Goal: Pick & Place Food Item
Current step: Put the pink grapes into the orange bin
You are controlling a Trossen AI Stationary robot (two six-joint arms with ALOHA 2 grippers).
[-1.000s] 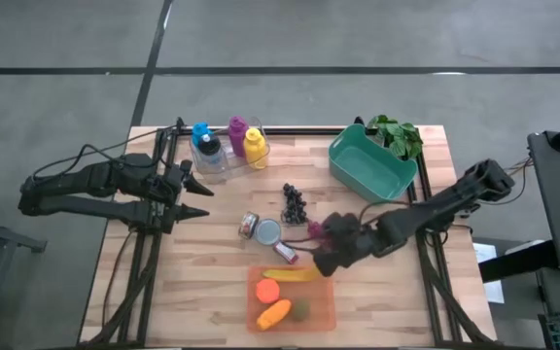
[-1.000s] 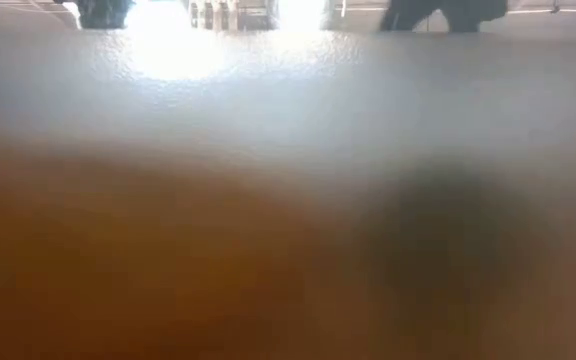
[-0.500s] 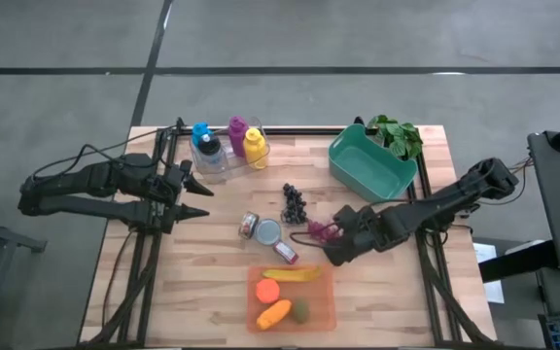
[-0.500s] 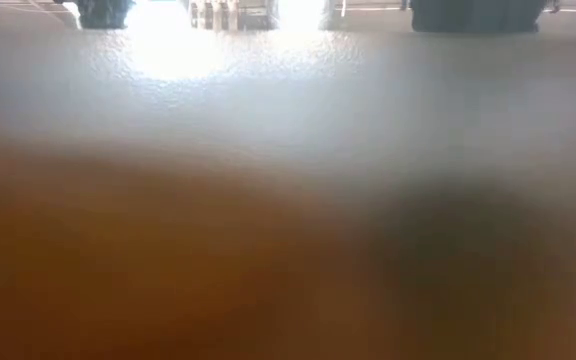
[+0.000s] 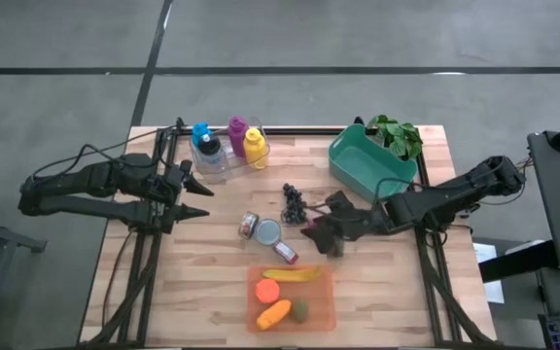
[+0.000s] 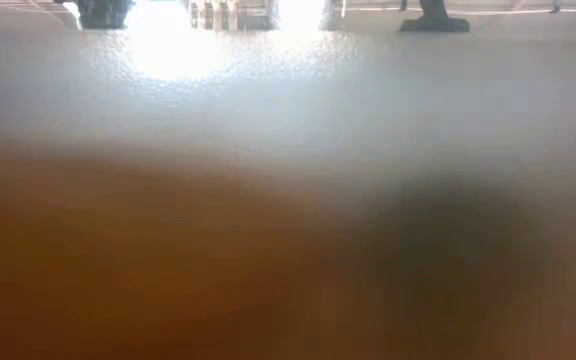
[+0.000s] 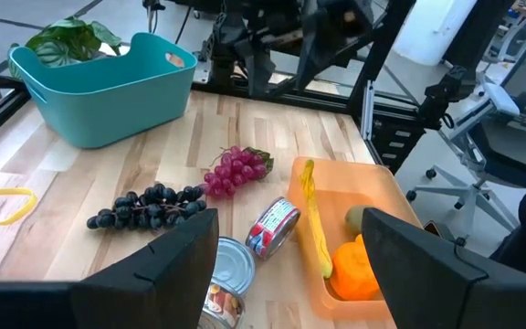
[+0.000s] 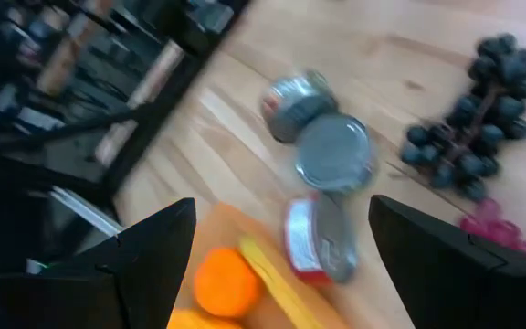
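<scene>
R gripper pulled back from orange tray, over pink grapes, open

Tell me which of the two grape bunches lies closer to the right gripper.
The pink grape bunch, lying right by the open right gripper; the dark grape bunch lies farther off, toward the bottles.

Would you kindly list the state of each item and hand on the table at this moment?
Right hand: open, empty, above the pink grapes.
Left hand: open, empty, at the table's left edge.
Pink grapes: lying on the table.
Dark grapes: lying on the table.
Orange tray: holds banana, orange and other food.
Teal bin: upright.
Cans: two lying on their sides, one upright.
</scene>
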